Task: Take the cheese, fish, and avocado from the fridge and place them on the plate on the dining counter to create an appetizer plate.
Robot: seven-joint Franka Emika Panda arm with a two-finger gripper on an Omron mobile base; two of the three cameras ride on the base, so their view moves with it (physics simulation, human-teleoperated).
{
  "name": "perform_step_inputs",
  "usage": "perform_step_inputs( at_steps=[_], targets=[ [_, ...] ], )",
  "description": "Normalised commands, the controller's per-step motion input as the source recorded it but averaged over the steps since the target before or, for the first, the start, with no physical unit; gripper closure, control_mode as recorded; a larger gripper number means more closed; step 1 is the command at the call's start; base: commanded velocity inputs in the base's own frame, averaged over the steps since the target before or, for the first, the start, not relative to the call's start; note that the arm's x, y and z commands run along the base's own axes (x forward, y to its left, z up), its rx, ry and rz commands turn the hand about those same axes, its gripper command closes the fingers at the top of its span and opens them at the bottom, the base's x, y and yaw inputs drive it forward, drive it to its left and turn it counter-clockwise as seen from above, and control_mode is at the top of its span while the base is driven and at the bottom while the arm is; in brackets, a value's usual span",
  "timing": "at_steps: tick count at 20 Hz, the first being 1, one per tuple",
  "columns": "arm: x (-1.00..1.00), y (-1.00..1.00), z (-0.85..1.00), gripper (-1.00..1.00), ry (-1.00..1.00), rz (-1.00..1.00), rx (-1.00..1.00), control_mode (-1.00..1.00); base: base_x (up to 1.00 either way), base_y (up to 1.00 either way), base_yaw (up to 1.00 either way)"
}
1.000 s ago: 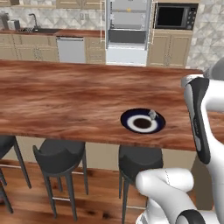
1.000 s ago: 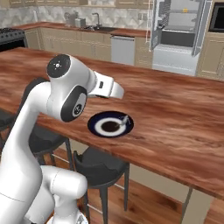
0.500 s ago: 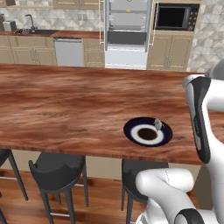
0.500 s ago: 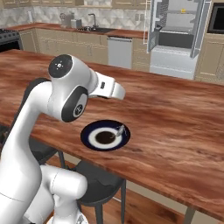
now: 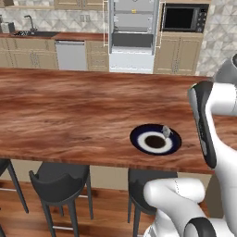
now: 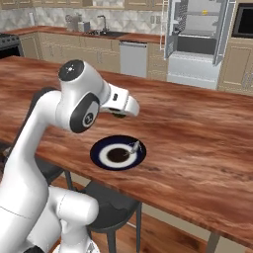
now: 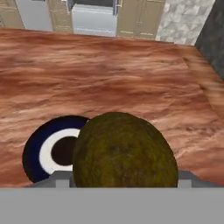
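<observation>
Left base view: the dining counter (image 5: 69, 115) is spanning the frame, with the plate (image 5: 155, 139) lying flat on its top toward the near edge. A small pale grey item (image 5: 166, 132) is resting on the plate's right rim; it is too small to identify with confidence. The fridge (image 5: 133, 34) is standing against the far wall with its doors swung open, and a small yellow spot, possibly the cheese (image 5: 134, 10), is showing on an upper shelf. Dark stools (image 5: 60, 178) are standing below the counter's near edge.

Right base view: the arm is reaching over the counter, and the gripper (image 6: 118, 114) is hanging above the wood just behind the plate (image 6: 118, 153). A dark rounded object is showing beneath the hand.

Hand view: the avocado (image 7: 124, 151) is sitting close to the camera, between the fingers, which are standing wide and clamping it. It is hanging above the counter, overlapping the right side of the plate (image 7: 39, 148) in this view. The fridge (image 7: 94, 15) is showing at the top edge.
</observation>
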Motion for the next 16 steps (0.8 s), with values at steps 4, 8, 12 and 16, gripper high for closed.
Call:
perform_step_inputs(
  at_steps=[4, 8, 12, 16],
  targets=[
    [0.4, 0.83, -0.64, 1.0, 0.25, 0.0, 0.0, -1.0, 0.0, 0.0, 0.0],
    [0.32, 0.83, -0.6, 1.0, 0.13, 0.0, 0.07, -1.0, 0.0, 0.0, 0.0],
    [0.31, 0.61, -0.58, 1.0, 0.09, 0.0, 0.19, -1.0, 0.0, 0.0, 0.0],
    [0.49, 0.17, -0.53, 1.0, 0.14, 0.07, 0.18, -1.0, 0.0, 0.0, 0.0]
  ],
)
